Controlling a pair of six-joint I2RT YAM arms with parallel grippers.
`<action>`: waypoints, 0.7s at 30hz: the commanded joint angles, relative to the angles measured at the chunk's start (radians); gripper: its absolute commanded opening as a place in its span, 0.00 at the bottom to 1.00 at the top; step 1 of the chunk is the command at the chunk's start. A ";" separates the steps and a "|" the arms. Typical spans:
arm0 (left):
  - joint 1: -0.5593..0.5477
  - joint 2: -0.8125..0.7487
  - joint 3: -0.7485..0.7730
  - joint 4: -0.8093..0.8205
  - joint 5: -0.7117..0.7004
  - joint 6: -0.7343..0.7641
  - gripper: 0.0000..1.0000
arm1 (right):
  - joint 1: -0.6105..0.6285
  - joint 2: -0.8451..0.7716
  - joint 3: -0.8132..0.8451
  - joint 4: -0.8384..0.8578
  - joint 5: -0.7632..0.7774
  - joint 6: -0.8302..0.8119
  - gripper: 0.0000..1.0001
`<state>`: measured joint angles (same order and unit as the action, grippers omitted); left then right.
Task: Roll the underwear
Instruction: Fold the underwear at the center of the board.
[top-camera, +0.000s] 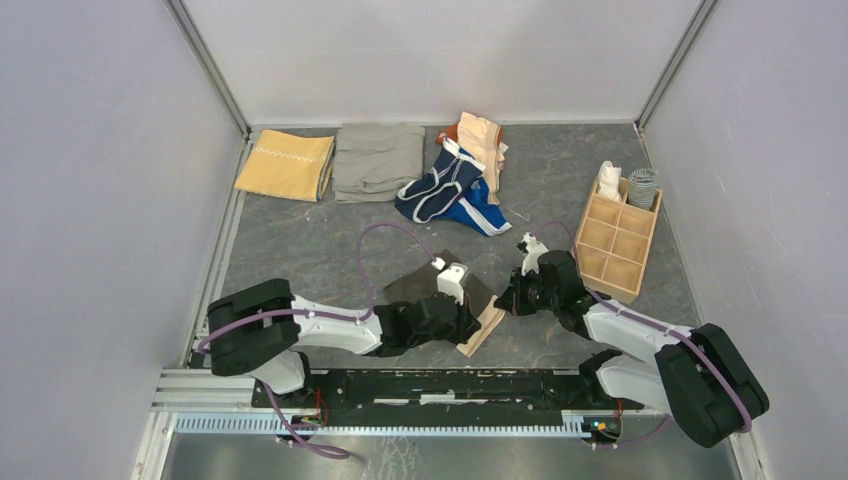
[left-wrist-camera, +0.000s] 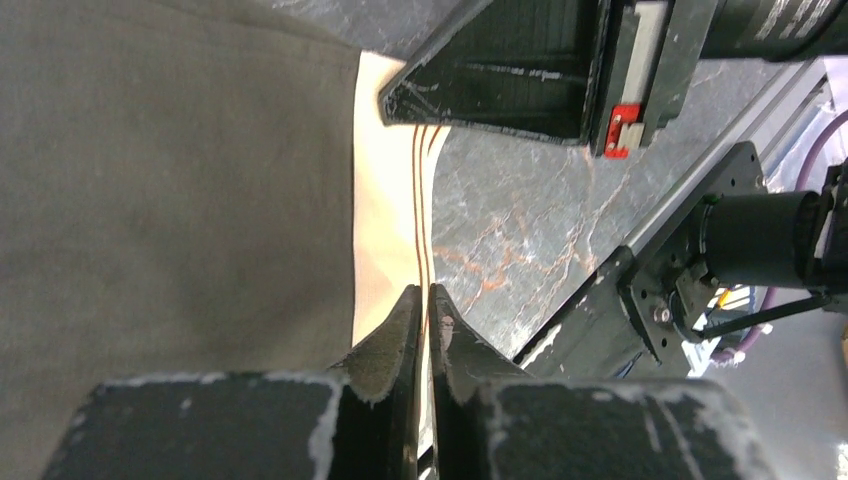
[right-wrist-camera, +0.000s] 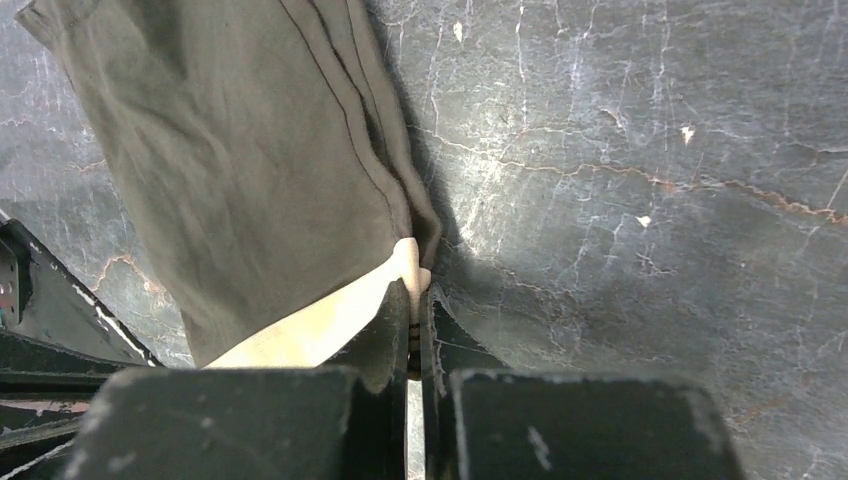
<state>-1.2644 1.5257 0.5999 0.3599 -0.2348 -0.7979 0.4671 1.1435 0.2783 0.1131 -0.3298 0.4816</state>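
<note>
As underwear (top-camera: 415, 285) lies spread | left tool (left-wrist-camera: 421, 292) closed on waistband (left-wrist-camera: 385, 200) | right tool (right-wrist-camera: 411, 292) likewise

I work in a robotics lab cell, not a home. Bare pale walls (top-camera: 90, 200) and aluminium rails (top-camera: 210, 65) box in a dark marbled worktop (top-camera: 300, 240). My left arm (top-camera: 300, 325) and right arm (top-camera: 640, 335) are bolted to a base plate (top-camera: 440, 385) at its near edge and trail purple cables (top-camera: 385, 232). A mustard cloth (top-camera: 285, 165), a grey-khaki cloth (top-camera: 378, 160), underwear (top-camera: 452, 190) and a wooden divider box (top-camera: 618, 238) are set out.

Dark marbled tabletop (top-camera: 300, 250), pale grey walls (top-camera: 100, 200), even light
</note>
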 joint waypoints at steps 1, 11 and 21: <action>0.010 0.043 0.052 0.079 -0.001 -0.018 0.10 | 0.006 -0.018 0.018 -0.036 0.030 -0.033 0.00; 0.011 0.132 0.062 0.118 0.051 -0.021 0.02 | 0.007 -0.011 0.025 -0.039 0.025 -0.047 0.00; 0.011 0.210 0.011 0.167 0.049 -0.057 0.02 | 0.007 -0.047 0.053 -0.058 0.010 -0.107 0.00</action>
<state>-1.2568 1.7035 0.6357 0.4820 -0.1772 -0.7994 0.4698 1.1297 0.2928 0.0723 -0.3275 0.4316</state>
